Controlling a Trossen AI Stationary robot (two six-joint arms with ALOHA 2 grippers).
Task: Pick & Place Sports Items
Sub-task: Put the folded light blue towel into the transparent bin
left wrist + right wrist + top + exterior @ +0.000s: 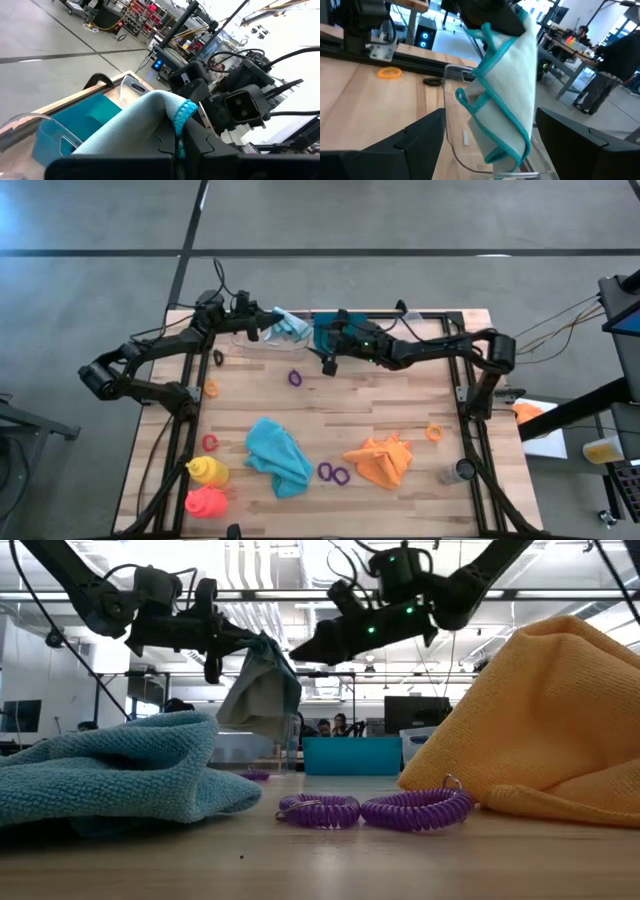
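Observation:
My left gripper (268,326) is shut on a pale blue cloth (291,327), which hangs in the air (262,690) above a clear tray (454,125) at the back of the table. In the left wrist view the cloth (145,120) drapes over the fingers. My right gripper (325,345) is open and level with the cloth (510,85), which hangs just ahead of its spread fingers (410,145). On the table lie a teal cloth (278,455), an orange cloth (383,460), two purple rings (333,473), a yellow bottle (207,471) and a pink-red bottle (207,502).
A teal bin (322,328) stands at the back centre under the right arm. Loose rings lie about: purple (295,378), orange (434,432), orange (211,390), red (209,443) and a dark one (218,358). People sit in the room behind.

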